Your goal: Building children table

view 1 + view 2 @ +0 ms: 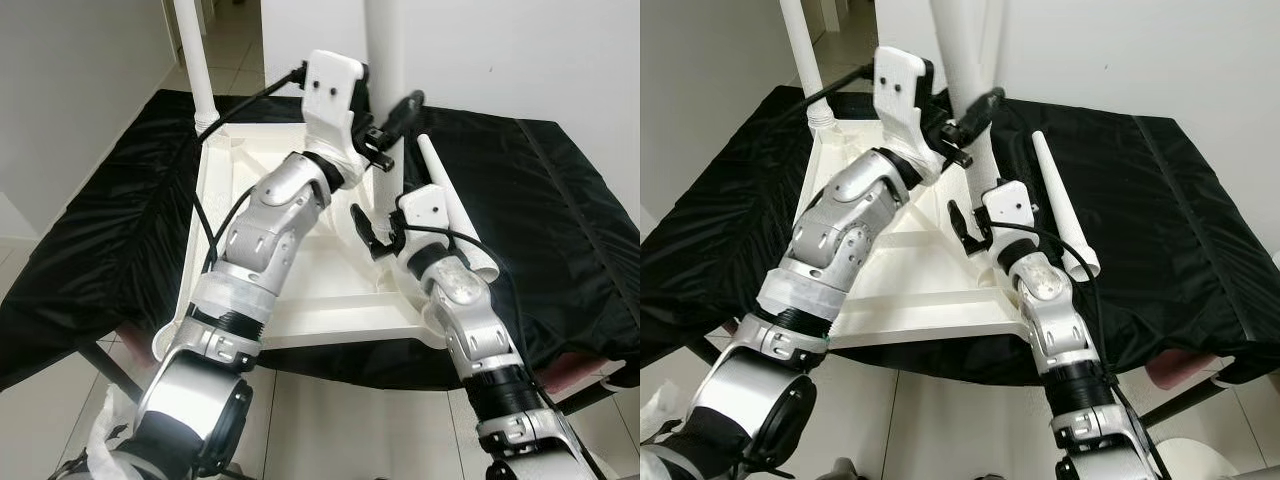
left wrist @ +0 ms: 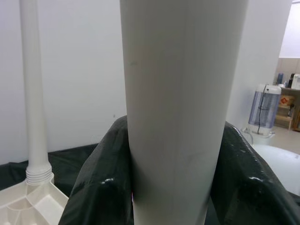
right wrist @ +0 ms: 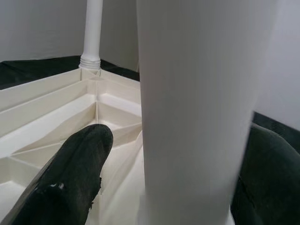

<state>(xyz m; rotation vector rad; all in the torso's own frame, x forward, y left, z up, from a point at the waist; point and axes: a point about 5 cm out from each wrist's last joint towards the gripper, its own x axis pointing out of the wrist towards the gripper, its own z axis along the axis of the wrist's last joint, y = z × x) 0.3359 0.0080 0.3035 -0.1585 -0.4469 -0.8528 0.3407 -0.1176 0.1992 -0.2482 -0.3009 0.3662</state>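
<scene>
**A:** So where's the kids' table at right now?

**B:** The tabletop is lying upside down on a black cloth spread over a stand, ribbed underside facing up. 1 leg is standing upright in the far left corner. A 2nd leg is upright at the near right corner, and both arms are on that one.

**A:** Both grabbing it?

**B:** The left gripper is higher up, its 2 black fingers sitting on either side of the leg and pressed against it, so it's pinching the leg. The right gripper is lower, close to the tabletop. Its fingers are spread, 1 on each side of the same leg, and I can't tell if they're actually touching it.

**A:** Any other parts lying around?

**B:** Yeah, a 3rd leg is lying loose on the cloth, just beside the tabletop's right edge, next to the right arm. White walls behind, tiled floor below.
</scene>
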